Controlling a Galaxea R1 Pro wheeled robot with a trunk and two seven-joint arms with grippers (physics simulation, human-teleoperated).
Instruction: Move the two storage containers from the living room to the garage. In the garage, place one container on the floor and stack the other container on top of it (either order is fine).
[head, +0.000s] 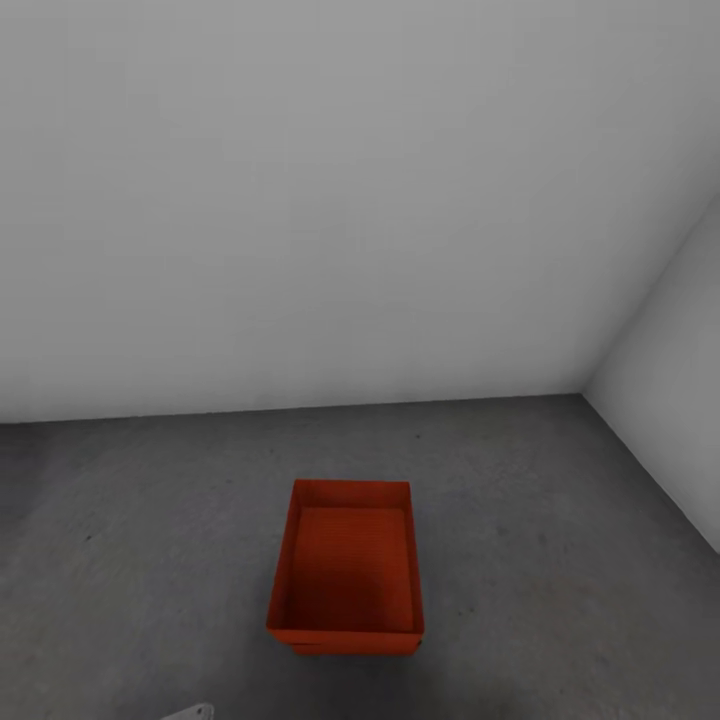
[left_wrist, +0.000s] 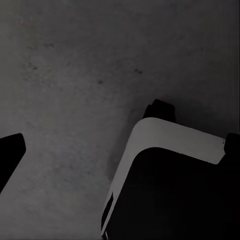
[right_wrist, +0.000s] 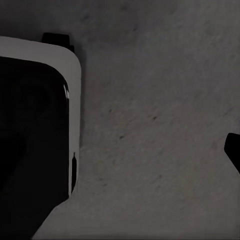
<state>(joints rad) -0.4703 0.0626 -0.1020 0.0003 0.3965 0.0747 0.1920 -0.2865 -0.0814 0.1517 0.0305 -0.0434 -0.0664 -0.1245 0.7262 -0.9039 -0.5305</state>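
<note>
One red-orange storage container (head: 345, 570) sits upright and open-topped on the dark grey concrete floor (head: 560, 560) of the garage, just ahead of me in the head view. A narrower red-orange strip (head: 350, 650) shows under its near rim; I cannot tell whether that is a second container. The bin's inside looks empty. In the left wrist view, one dark finger (left_wrist: 10, 155) of my left gripper sits at the picture's edge over bare floor. One dark finger (right_wrist: 233, 150) of my right gripper shows likewise in the right wrist view. Neither gripper holds anything.
Plain white-grey walls meet in a corner (head: 585, 392) at the back right, behind the container. My own white-and-black base (left_wrist: 170, 170) shows in the left wrist view, and the base (right_wrist: 35, 125) shows again in the right wrist view. A small white robot part (head: 190, 712) is at the bottom of the head view.
</note>
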